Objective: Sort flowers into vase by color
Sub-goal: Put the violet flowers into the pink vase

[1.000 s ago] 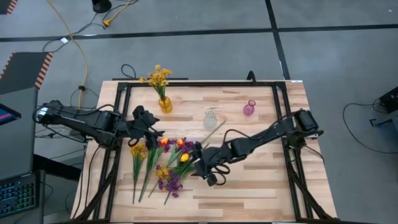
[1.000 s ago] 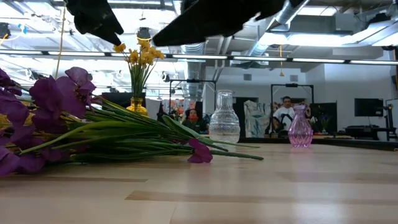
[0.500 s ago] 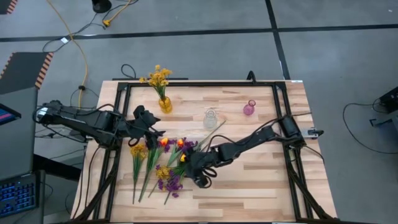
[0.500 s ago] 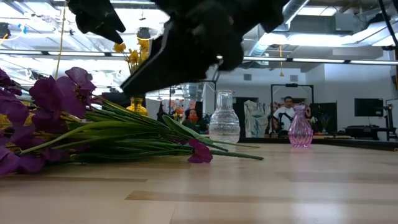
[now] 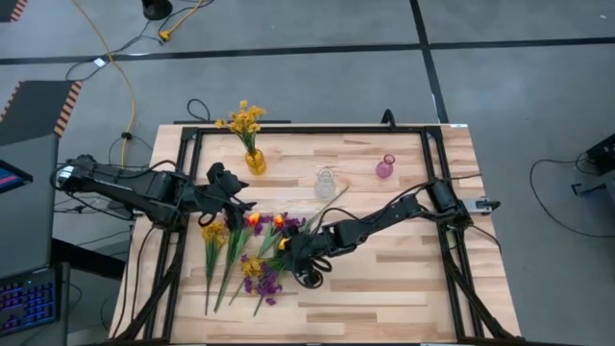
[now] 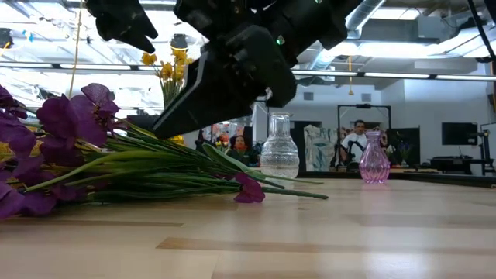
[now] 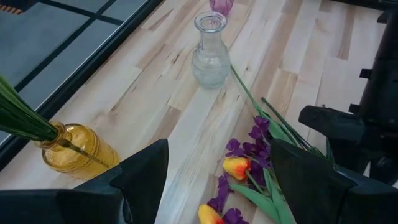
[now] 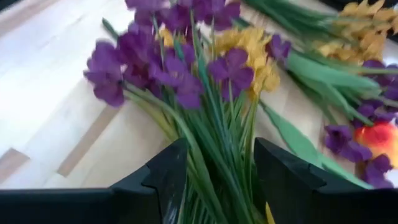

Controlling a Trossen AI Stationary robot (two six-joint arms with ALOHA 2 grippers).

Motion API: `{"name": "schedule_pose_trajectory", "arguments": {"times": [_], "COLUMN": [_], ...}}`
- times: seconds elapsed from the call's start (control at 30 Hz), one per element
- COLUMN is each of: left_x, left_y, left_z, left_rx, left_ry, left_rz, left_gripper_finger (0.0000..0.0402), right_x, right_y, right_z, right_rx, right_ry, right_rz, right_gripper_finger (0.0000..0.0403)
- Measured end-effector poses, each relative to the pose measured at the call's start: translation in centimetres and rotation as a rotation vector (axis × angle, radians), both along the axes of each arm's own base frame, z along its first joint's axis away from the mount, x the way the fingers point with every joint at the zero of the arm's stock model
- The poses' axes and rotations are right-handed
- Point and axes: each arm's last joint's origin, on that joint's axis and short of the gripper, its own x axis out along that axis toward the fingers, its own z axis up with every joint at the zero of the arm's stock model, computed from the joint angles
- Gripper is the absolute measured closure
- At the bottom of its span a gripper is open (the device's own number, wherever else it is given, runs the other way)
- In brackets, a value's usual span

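A heap of flowers [image 5: 252, 258] lies flat on the table's left half: purple blooms [image 8: 180, 68], a fluffy yellow cluster [image 8: 249, 46] and orange tulip buds [image 7: 236, 167], all on long green stems. My right gripper [image 8: 221, 155] is low over the heap and open, its fingers on either side of a bundle of green stems [image 8: 217, 134] just behind the purple blooms. My left gripper [image 7: 217, 180] hangs open above the heap's far-left side. A yellow vase [image 5: 255, 160] holds yellow flowers. A clear vase [image 5: 326, 183] and a pink vase [image 5: 384, 167] stand empty. My right gripper has the green stems [image 8: 205, 162] of the purple flowers between its two fingers, coming slanting down from the table's right, across the stems. Whether the fingers touch the stems, I cannot tell. The flowers lie on the table.
A black frame [image 5: 307, 129] runs around the tabletop. The three vases stand in a row along the far side. Bare wood lies along the near edge and at the right. In the low view, people [image 6: 356, 139] sit in the room far behind the table.
My right gripper has come down and toward the table's left, onto the flower heap, ending low over the stems near the purple blooms. The flowers lie as they did.
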Motion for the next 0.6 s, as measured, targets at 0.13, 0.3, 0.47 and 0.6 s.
{"name": "schedule_pose_trajectory", "arguments": {"times": [0.13, 0.3, 0.47, 0.6], "left_x": [0.0, 0.0, 0.0, 0.0], "left_y": [0.0, 0.0, 0.0, 0.0], "left_z": [0.0, 0.0, 0.0, 0.0], "left_rx": [0.0, 0.0, -0.001, -0.003], "left_ry": [0.0, 0.0, -0.001, -0.001], "left_rz": [0.0, 0.0, 0.0, 0.002], "left_gripper_finger": [0.0132, 0.0132, 0.0132, 0.0132], "right_x": [0.0, 0.1, 0.3, 0.4], "right_y": [0.0, 0.0, 0.0, 0.1], "right_z": [0.0, -0.8, -2.0, -2.3], "right_rx": [0.001, -0.003, -0.009, -0.009], "right_ry": [-0.002, 0.013, 0.031, 0.028], "right_rz": [0.0, 0.0, -0.003, -0.003], "right_gripper_finger": [0.021, 0.0218, 0.0222, 0.025]}}
